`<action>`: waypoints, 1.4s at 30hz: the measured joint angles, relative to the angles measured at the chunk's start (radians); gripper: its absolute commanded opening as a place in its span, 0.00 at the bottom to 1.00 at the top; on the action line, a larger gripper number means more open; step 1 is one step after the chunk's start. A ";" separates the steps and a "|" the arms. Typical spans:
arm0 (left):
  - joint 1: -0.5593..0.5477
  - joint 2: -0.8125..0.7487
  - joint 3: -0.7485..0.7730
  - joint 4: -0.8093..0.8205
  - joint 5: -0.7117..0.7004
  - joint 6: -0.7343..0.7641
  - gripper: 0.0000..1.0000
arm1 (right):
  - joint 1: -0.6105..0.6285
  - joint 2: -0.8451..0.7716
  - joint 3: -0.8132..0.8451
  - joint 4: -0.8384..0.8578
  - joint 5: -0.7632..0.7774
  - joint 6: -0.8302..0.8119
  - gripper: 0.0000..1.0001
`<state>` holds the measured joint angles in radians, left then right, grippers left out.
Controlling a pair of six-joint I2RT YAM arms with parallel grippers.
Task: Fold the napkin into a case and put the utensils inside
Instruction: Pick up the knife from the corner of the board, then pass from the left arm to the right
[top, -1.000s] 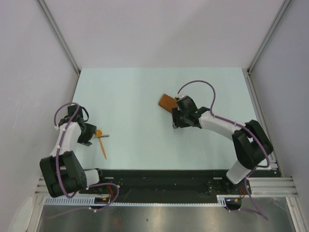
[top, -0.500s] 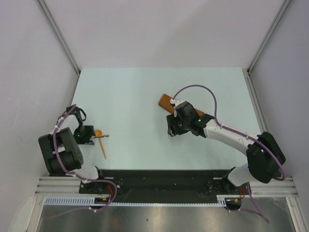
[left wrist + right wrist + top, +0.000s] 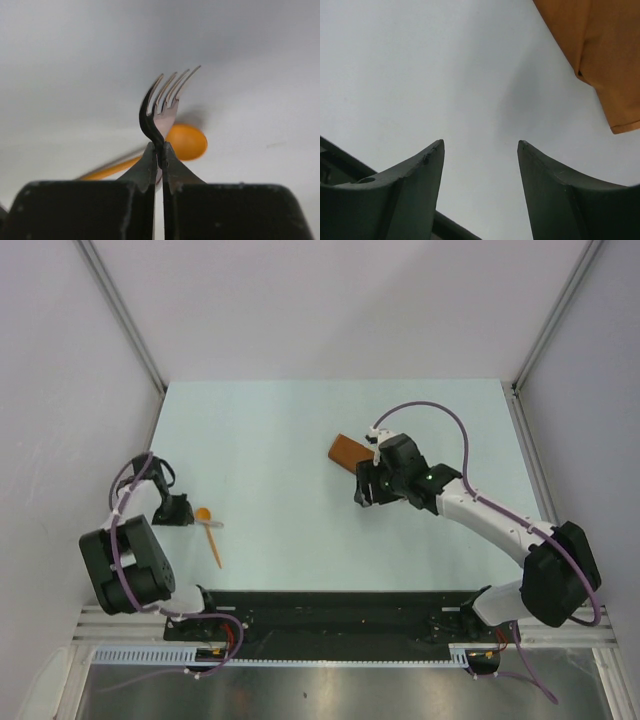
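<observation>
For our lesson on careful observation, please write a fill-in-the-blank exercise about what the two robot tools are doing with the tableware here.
1. The left tool is shut on a metal ____.
2. Behind it lies an orange ____.
3. The right tool stands ____, with nothing between its fingers.

Missing words: fork; spoon; open.

The folded napkin (image 3: 346, 450) lies right of the table's (image 3: 270, 420) middle; well left, the fork (image 3: 162, 106) crosses the spoon (image 3: 204, 515) near its bowl
</observation>
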<state>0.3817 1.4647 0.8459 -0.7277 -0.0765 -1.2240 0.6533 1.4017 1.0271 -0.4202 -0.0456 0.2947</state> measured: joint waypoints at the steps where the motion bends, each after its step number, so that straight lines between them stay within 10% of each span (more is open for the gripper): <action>1: -0.023 -0.032 0.013 -0.015 -0.024 0.030 0.00 | -0.021 0.001 0.012 -0.002 -0.027 0.000 0.68; 9: -0.671 -0.103 0.300 0.146 -0.060 0.608 0.00 | -0.224 0.114 0.107 0.083 -0.404 0.035 0.92; 18: -1.101 -0.090 0.327 0.248 0.067 1.223 0.00 | -0.336 0.082 0.069 0.272 -0.671 0.121 0.88; 25: -1.176 -0.075 0.344 0.231 0.135 1.411 0.00 | -0.332 0.017 0.049 0.344 -0.776 0.129 0.64; 42: -1.213 -0.029 0.377 0.167 0.144 1.455 0.00 | -0.253 0.010 0.050 0.339 -0.859 0.092 0.56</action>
<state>-0.8310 1.4353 1.2228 -0.5602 0.0677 0.2310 0.4007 1.4113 1.0775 -0.0814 -0.9043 0.3870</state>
